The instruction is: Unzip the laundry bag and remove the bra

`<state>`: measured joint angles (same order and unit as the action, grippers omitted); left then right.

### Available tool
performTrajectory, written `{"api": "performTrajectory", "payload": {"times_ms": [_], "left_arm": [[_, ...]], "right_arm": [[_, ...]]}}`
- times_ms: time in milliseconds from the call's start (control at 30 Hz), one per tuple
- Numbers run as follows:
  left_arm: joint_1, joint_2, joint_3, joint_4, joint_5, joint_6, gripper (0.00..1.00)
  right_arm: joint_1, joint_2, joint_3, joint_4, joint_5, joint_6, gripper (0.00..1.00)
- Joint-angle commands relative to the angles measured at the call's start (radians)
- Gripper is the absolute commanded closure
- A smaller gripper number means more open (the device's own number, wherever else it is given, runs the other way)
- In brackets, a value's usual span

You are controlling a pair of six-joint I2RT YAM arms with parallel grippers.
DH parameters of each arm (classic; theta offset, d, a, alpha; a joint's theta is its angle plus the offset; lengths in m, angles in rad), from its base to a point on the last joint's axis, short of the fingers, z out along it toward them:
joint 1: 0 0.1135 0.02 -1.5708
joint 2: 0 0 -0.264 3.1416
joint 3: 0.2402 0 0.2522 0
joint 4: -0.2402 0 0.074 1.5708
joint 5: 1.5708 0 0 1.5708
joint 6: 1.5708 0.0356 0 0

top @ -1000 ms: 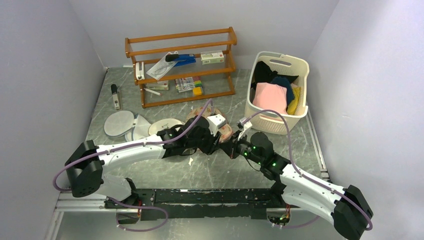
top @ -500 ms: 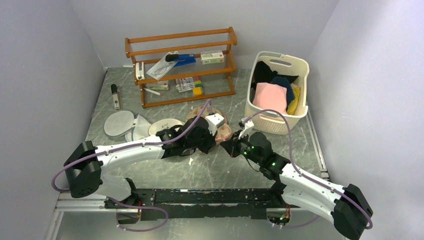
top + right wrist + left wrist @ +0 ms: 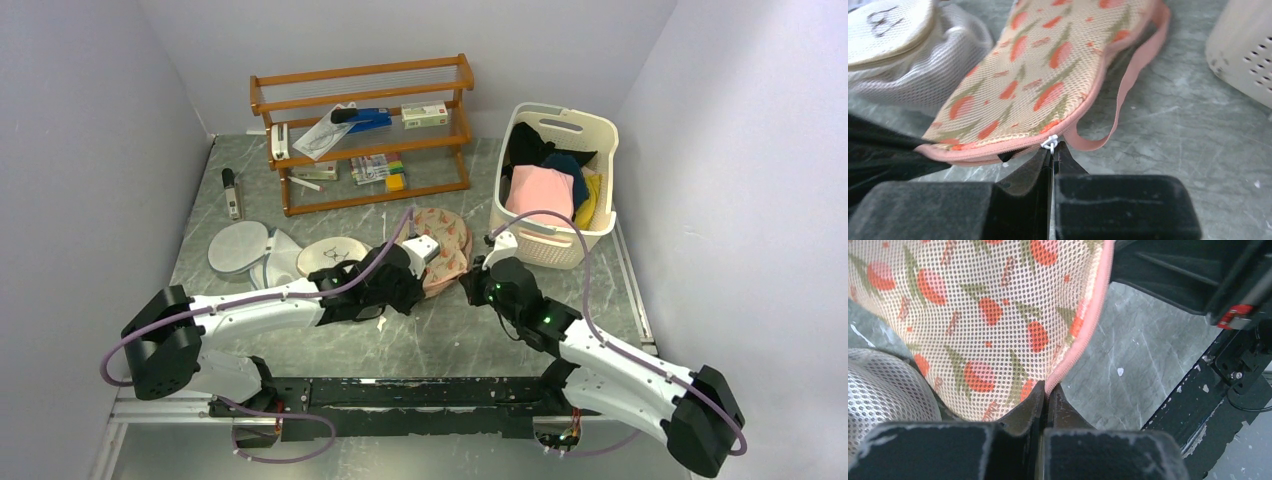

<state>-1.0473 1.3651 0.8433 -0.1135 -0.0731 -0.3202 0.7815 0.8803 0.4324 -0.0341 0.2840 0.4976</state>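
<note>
Grey marbled table (image 3: 400, 345), lilac walls. Bag (image 3: 446, 245): peach mesh, red leaf print, pink trim; mid-table between the two grippers, near the basket (image 3: 556, 240). Left gripper (image 3: 1046, 394): clenched on the bag's pink trim. Right gripper (image 3: 1052, 150): clenched on the white zip pull (image 3: 1050, 143) at the trim; a pink strap (image 3: 1128, 85) loops beside it. Round white mesh bags (image 3: 240, 247) to the left. Wooden shelf (image 3: 360, 135) at the back.

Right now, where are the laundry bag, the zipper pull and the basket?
laundry bag (image 3: 450, 240): top external view, printed mesh face
zipper pull (image 3: 1050, 143): right wrist view, its white loop
basket (image 3: 540, 246): top external view, front wall
</note>
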Motion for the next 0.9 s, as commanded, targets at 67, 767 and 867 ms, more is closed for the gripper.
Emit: {"api": "performTrajectory", "payload": {"times_ms": [67, 767, 867], "left_arm": [[0.003, 0.007, -0.027, -0.04, -0.02, -0.002, 0.81], [0.003, 0.023, 0.144, -0.046, 0.036, 0.049, 0.44], [0.003, 0.055, 0.169, -0.075, 0.008, 0.06, 0.48]], "right_arm": [[-0.008, -0.105, -0.059, 0.136, -0.207, -0.124, 1.0], [-0.004, -0.1, -0.094, 0.238, -0.388, -0.102, 1.0], [-0.004, -0.104, -0.101, 0.242, -0.385, -0.098, 1.0]]}}
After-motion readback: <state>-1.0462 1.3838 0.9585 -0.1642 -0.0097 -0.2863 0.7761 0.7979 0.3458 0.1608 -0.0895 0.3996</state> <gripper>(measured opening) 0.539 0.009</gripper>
